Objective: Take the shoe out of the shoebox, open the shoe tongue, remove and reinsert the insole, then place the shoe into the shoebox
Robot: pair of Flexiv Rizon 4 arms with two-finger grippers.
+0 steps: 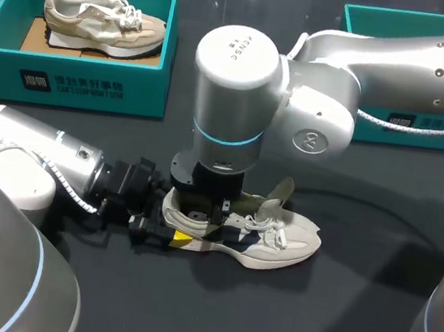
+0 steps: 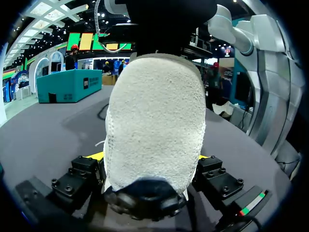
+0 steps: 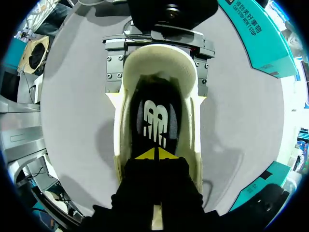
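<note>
Pinching the shoe [image 1: 278, 239] by its heel, the left fingers [image 1: 183, 240] steady it so the right fingers [image 3: 149, 154], pressed together, can push the insole [image 3: 154, 121].

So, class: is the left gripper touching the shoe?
Touching. In the left wrist view the left gripper presses both fingers against opposite sides of the shoe.

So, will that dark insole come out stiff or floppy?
Probably floppy and light: the dark insole looks thin, lying flat inside the cream mesh sneaker. It may drag coming out, but the left gripper clamps the heel, so the sneaker should hold.
</note>
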